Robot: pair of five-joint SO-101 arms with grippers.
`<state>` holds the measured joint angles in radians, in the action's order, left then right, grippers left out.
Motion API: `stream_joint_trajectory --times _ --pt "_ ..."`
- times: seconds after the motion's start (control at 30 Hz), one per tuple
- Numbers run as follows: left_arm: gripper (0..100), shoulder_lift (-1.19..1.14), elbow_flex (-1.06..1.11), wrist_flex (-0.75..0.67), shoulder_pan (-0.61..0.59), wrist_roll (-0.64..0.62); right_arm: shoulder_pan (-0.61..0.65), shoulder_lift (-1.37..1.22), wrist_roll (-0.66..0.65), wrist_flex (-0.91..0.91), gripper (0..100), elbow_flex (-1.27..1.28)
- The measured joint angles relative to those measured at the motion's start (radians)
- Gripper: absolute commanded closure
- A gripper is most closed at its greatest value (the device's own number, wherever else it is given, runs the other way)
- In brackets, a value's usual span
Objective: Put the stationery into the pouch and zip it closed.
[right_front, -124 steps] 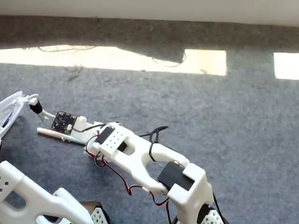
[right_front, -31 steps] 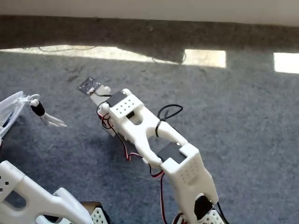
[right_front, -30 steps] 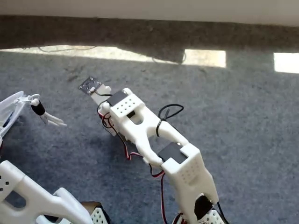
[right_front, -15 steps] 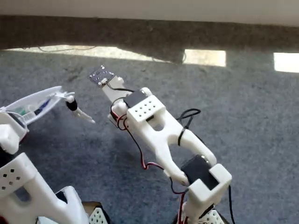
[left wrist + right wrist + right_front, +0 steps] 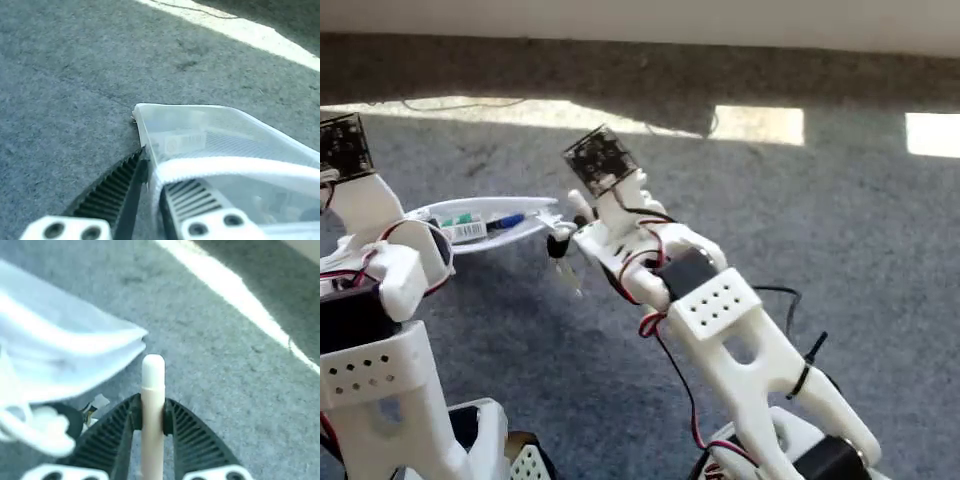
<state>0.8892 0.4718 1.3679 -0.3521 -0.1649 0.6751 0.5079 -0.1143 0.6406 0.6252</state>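
Observation:
A white mesh pouch (image 5: 480, 222) hangs level above the carpet, with green and blue stationery and a labelled item inside. My left gripper (image 5: 426, 230) is shut on its end; in the left wrist view the fingers pinch the pouch (image 5: 220, 140) rim at my left gripper (image 5: 150, 172). My right gripper (image 5: 151, 415) is shut on a cream pen (image 5: 152, 390), whose tip sits just beside the pouch (image 5: 60, 350) edge. From above, my right gripper (image 5: 580, 220) is at the pouch's other end. A black zipper bead (image 5: 558, 247) dangles below it.
Grey carpet (image 5: 800, 250) covers the whole work area. Bright sunlit strips (image 5: 760, 125) lie along the back, by a dark band under the wall. Red and black cables (image 5: 660, 330) hang from the right arm.
The left arm has swung the pouch up and toward the centre. The right arm, holding the pen, has come in to meet the pouch's end. Earlier the pen lay on the carpet.

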Motion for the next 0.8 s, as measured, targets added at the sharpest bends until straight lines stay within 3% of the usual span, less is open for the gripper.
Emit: stream_joint_trajectory --times 0.27,0.6,0.8 --pt "99 -0.008 -0.003 0.000 0.138 0.037 -0.069 0.288 0.149 -0.014 99.5 0.081" --pt "99 -0.008 -0.003 0.000 0.149 0.043 -0.077 0.658 0.193 -0.014 99.5 0.178" --pt "99 -0.008 -0.003 0.000 0.149 0.043 0.015 0.852 0.193 -0.014 99.5 0.183"
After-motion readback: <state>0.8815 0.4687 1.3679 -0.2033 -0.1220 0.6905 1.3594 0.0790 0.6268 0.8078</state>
